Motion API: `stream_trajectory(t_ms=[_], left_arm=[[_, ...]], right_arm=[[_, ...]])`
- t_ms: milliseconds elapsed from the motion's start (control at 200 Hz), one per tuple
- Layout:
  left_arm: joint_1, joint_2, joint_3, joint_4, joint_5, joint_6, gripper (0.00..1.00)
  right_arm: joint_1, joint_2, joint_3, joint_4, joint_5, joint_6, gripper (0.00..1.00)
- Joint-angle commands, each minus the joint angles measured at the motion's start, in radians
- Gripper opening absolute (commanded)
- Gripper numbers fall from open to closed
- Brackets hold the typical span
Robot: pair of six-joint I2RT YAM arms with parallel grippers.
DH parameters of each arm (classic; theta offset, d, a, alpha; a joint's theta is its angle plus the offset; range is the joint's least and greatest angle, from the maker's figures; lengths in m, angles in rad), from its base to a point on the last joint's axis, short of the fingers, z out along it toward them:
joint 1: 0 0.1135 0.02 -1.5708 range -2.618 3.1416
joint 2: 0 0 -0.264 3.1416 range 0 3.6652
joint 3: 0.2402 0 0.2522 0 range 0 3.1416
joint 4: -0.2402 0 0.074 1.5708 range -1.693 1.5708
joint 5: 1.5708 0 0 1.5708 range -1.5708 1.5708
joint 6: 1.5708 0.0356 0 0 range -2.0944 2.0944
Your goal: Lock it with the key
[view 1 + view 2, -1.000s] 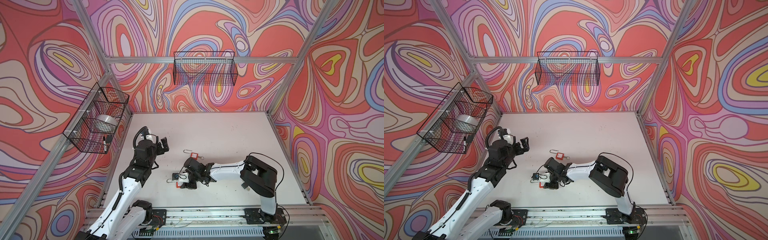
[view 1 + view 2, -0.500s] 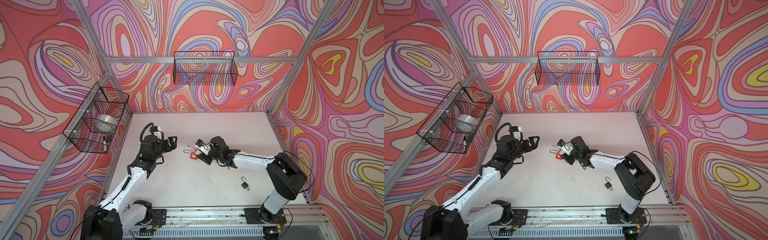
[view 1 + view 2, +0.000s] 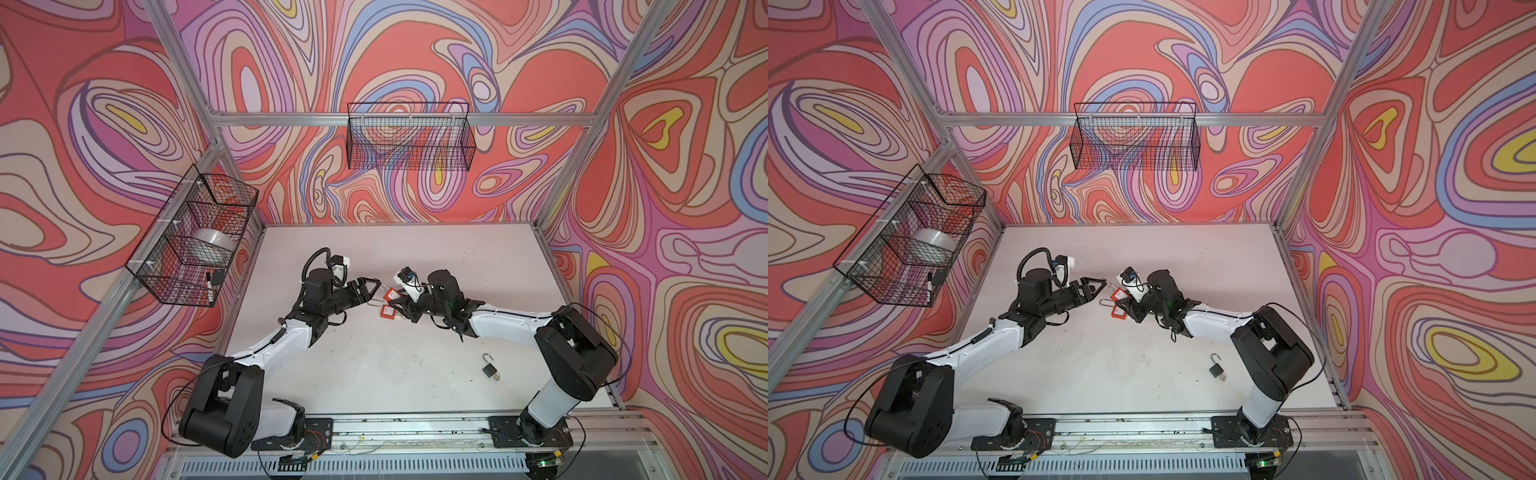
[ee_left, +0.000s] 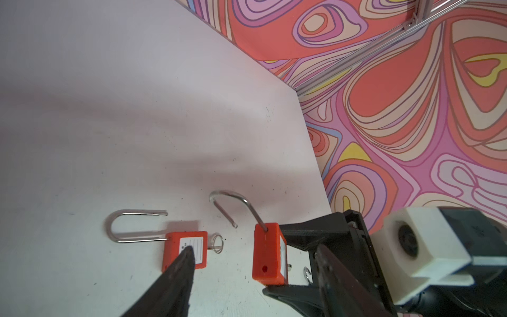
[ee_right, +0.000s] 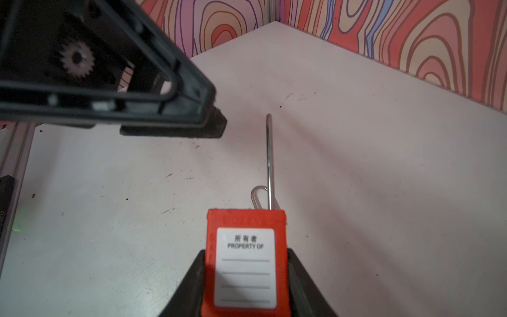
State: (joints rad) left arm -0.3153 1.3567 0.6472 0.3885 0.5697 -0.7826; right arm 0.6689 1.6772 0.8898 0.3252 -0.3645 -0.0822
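Right gripper (image 5: 245, 256) closed on the flat sides of a red padlock (image 4: 270, 252), held over the middle of the table (image 3: 395, 365), shackle (image 4: 247, 203) swung out and unlatched. Left gripper (image 3: 374, 291) partly open, empty, tips just beside that shackle. Judgement: hard plastic body, probably light, grips well on the flats; the thin steel shackle looks slick and pivots freely — push it at the bend. Count: 3 padlocks — 2 red (other red padlock (image 4: 171, 247) lies flat nearby), 1 black padlock (image 3: 490, 369), well apart.

White label (image 5: 245, 274) on the red padlock (image 5: 245, 219) reads "所有者 PROPERTY OF"
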Motion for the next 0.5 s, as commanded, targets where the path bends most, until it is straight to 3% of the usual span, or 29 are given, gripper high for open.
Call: stream_trajectory(t_ms=[0, 290, 406, 496], left_arm=[[-0.026, 0.042, 0.014, 0.118, 0.081, -0.063, 0.67], [-0.086, 0.133, 0.061, 0.192, 0.162, -0.102, 0.51], [-0.089, 0.146, 0.065, 0.192, 0.165, -0.109, 0.39], [-0.088, 0.147, 0.065, 0.19, 0.16, -0.109, 0.23]], right_arm=[[-0.002, -0.024, 0.012, 0.054, -0.025, 0.012, 0.34], [-0.003, -0.01, 0.049, 0.051, -0.032, -0.028, 0.34], [-0.003, -0.011, 0.057, 0.049, -0.033, -0.044, 0.34], [-0.003, -0.014, 0.06, 0.046, -0.033, -0.055, 0.34]])
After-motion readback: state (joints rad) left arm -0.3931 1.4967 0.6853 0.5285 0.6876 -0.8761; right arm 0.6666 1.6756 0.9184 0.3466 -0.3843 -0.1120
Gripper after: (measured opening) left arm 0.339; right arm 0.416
